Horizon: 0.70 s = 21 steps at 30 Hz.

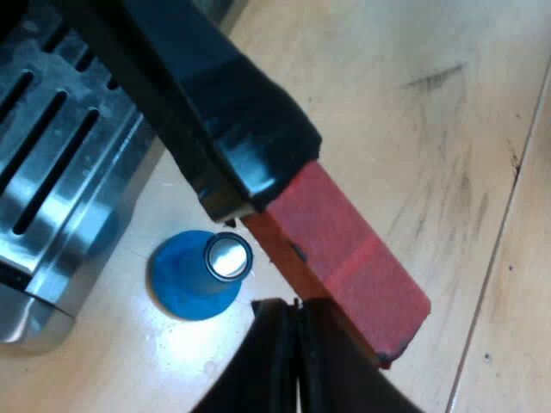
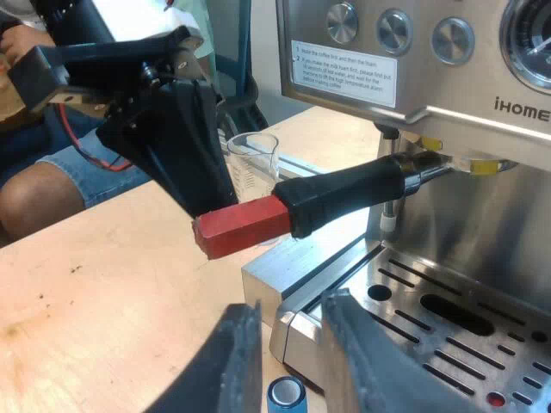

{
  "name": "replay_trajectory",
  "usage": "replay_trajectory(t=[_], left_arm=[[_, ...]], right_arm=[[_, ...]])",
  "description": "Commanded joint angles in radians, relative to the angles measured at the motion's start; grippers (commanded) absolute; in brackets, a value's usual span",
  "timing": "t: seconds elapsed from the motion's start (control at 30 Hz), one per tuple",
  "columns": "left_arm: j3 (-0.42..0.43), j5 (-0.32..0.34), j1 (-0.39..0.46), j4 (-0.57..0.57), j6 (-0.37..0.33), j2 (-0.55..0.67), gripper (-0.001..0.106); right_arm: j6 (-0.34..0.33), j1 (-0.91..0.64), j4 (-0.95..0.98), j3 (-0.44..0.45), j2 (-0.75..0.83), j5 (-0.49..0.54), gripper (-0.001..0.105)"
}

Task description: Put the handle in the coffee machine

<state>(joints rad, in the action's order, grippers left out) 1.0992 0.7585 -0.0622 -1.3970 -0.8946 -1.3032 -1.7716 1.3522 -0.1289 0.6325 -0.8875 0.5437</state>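
The left gripper (image 1: pixel 250 258) is shut, empty, against the red end of the one handle (image 2: pixel 344 194), lodged in the front of the one espresso machine (image 2: pixel 465 86). The right gripper (image 2: pixel 288 344) is held apart, empty, over one blue tamper (image 2: pixel 287 394). One measuring glass (image 2: pixel 254 159) is stood on the wooden bench (image 2: pixel 103 284); a person's leg (image 2: pixel 43 198) is seen beyond its edge.

Red-tipped black handle (image 2: pixel 344 194), blue tamper (image 1: pixel 185 288)

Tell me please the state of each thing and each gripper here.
holder: up at the espresso machine's brew head, lock unclear
left gripper: shut, empty, against the holder's red end
right gripper: open, empty
tamper: standing on the table, free
measuring glass: upright, free
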Motion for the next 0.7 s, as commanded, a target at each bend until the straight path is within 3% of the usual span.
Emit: replay_trajectory(t=[0.03, 0.43, 0.53, 0.7], left_arm=[[-0.003, 0.026, -0.016, 0.019, -0.040, 0.025, 0.000], [-0.003, -0.028, -0.021, 0.066, -0.104, 0.045, 0.000], [-0.003, -0.032, -0.046, 0.080, -0.128, 0.045, 0.000], [-0.003, -0.103, -0.130, 0.107, -0.177, 0.045, 0.000]], right_arm=[[-0.002, 0.002, 0.000, 0.004, 0.005, -0.003, 0.022], [0.001, 0.002, -0.001, 0.004, 0.005, -0.033, 0.022], [0.001, 0.002, -0.001, 0.004, 0.005, -0.033, 0.022], [0.001, 0.002, -0.001, 0.004, 0.005, -0.033, 0.022]])
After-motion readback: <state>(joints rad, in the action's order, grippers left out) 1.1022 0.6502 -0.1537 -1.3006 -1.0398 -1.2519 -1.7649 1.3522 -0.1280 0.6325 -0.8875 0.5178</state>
